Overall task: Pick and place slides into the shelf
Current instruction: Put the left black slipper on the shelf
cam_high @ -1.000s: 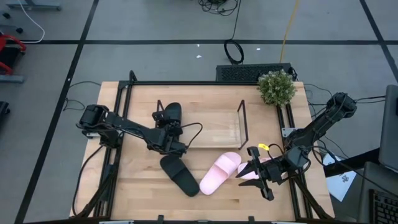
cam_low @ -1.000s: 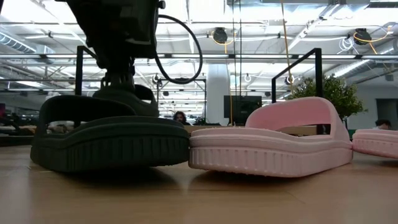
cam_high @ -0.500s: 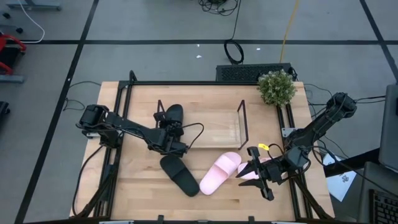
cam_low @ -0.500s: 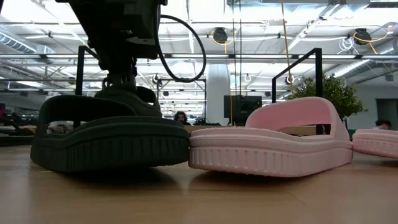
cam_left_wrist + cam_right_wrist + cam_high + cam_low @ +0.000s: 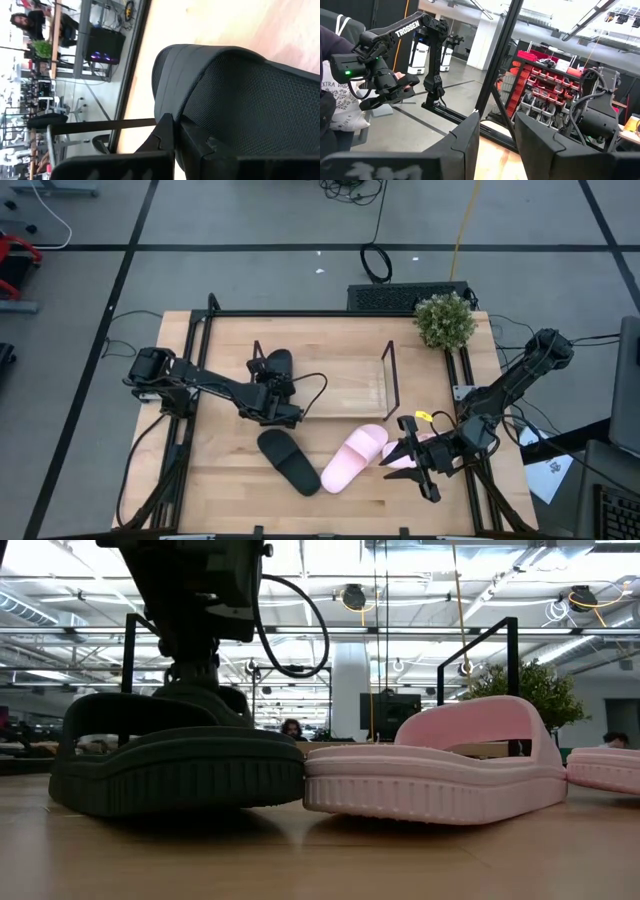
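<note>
One black slide (image 5: 276, 363) is over the left end of the shelf (image 5: 345, 385), a wooden board with black wire ends. My left gripper (image 5: 272, 387) is shut on it, and the slide fills the right part of the left wrist view (image 5: 240, 90). The other black slide (image 5: 290, 462) lies sole down on the table, near the front. A pink slide (image 5: 355, 457) lies touching it in the low view (image 5: 440, 765). The second pink slide (image 5: 410, 448) lies farther right, partly hidden by my open right gripper (image 5: 405, 457), which shows nothing between its fingers (image 5: 497, 145). My left gripper pinches the black slide at its rim (image 5: 182, 115) between the two fingers (image 5: 164, 132), coming from the table's near side. The fingers themselves cover the place of contact. Whether the slide rests on the shelf board or hangs clear, I cannot tell.
A potted plant (image 5: 444, 318) stands at the table's far right corner. The shelf's right wire end (image 5: 390, 378) stands upright beside the pink slides. Bare board lies in the shelf's middle and right. People and equipment show in the room beyond the table.
My left gripper has shifted slightly with the black slide at the shelf's left end. From above the slide now shows a little shorter than before. The right arm and the three slides on the table have kept still.
</note>
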Tool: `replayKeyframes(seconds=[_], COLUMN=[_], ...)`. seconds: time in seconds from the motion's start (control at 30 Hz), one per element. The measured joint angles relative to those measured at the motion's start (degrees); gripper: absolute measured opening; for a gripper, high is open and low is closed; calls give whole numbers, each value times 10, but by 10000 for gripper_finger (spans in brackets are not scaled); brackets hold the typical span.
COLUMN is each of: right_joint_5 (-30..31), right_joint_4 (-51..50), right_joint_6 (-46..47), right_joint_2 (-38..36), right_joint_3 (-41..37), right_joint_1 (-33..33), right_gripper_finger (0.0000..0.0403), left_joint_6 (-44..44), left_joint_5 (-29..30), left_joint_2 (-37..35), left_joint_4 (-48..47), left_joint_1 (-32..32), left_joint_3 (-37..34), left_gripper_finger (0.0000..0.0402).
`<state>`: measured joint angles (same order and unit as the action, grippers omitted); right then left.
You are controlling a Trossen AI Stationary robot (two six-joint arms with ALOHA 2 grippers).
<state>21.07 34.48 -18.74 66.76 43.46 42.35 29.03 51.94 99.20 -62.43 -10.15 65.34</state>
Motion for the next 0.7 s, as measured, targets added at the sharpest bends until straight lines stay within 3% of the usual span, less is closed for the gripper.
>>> replayKeyframes(seconds=[0.7], right_joint_5=[-2], right_joint_4=[0], right_joint_6=[0], right_joint_2=[0], right_joint_3=[0], right_joint_1=[0], right_gripper_finger=[116], left_joint_6=[-18], left_joint_5=[-10], left_joint_2=[0], left_joint_4=[0], left_joint_1=[0], left_joint_3=[0], left_gripper_finger=[74])
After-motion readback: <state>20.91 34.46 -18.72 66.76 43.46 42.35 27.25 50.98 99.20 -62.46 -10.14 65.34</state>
